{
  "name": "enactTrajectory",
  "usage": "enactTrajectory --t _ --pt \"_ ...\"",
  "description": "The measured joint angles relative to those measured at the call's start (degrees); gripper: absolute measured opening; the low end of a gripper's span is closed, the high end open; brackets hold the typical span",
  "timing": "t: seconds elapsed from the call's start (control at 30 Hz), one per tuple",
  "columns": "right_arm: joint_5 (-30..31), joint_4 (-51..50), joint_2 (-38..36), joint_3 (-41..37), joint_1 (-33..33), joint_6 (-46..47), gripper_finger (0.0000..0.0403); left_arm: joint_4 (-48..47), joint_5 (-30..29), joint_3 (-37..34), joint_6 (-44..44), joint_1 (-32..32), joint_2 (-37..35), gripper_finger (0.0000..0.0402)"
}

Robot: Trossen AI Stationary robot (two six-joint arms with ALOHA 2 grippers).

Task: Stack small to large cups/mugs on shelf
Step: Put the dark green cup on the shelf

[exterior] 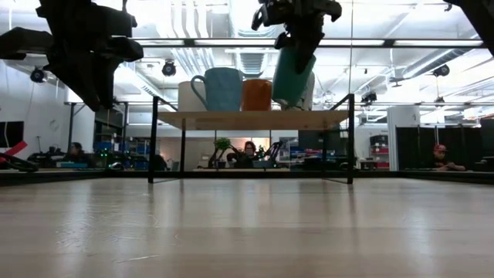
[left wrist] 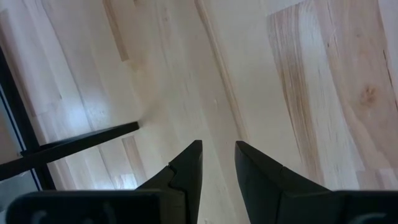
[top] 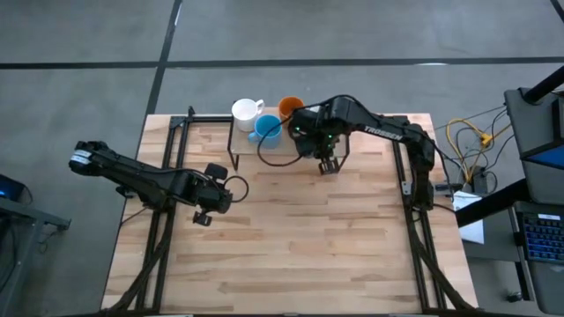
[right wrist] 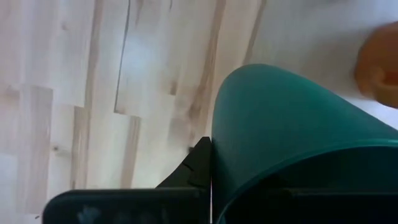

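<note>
Closest to us in the low view is the big wooden table (exterior: 247, 232), bare and shiny at the front. Farther back we see the shelf (exterior: 251, 120), a light wood board on thin black legs. On it stand 4 mugs: the white mug (top: 246, 111), the light blue mug (exterior: 220, 89), the orange mug (exterior: 257, 94) and a whitish mug behind the held teal cup. The right gripper (top: 328, 165) hangs over the right part of the shelf and is clamped on the wall of the dark teal-green cup (exterior: 292, 77). The cup is up in the air, tilted, just beside the orange mug, and its bottom is a little above the board. In the right wrist view we see the cup (right wrist: 292, 137) filling the lower right part of the picture, with 1 dark finger pressed on its side. The left gripper (left wrist: 217, 165) waits over the left side of the table, well apart from the shelf. Its 2 fingers stand a little apart and hold nothing.
</note>
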Motion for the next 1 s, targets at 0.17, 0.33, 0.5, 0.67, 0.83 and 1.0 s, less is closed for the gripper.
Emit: enactTrajectory --t 0.17,0.33,0.5,0.67,0.83,1.0 --pt "-0.7 0.0 -0.6 0.5 0.1 1.5 0.0008 0.0 0.0 0.0 0.0 0.0 0.0 0.008" --pt "-3.2 0.0 -1.6 0.3 0.8 3.0 0.0008 -0.1 0.0 -0.1 0.0 0.0 0.0 0.008" --pt "-4.1 0.0 -3.1 0.2 2.5 4.8 0.0008 -0.1 0.0 -0.1 0.0 0.0 0.0 0.008" --pt "-4.5 0.0 -4.3 0.2 3.3 8.6 0.0008 -0.1 0.0 -0.1 0.0 0.0 0.0 0.008" --pt "-7.2 0.0 -5.1 -0.4 3.2 15.7 0.0008 -0.1 0.0 -0.1 -0.1 0.0 0.0 0.008" --pt "-9.7 0.0 -7.3 -2.9 3.3 22.2 0.0008 -0.1 0.3 -0.2 -1.2 0.0 0.0 0.008"
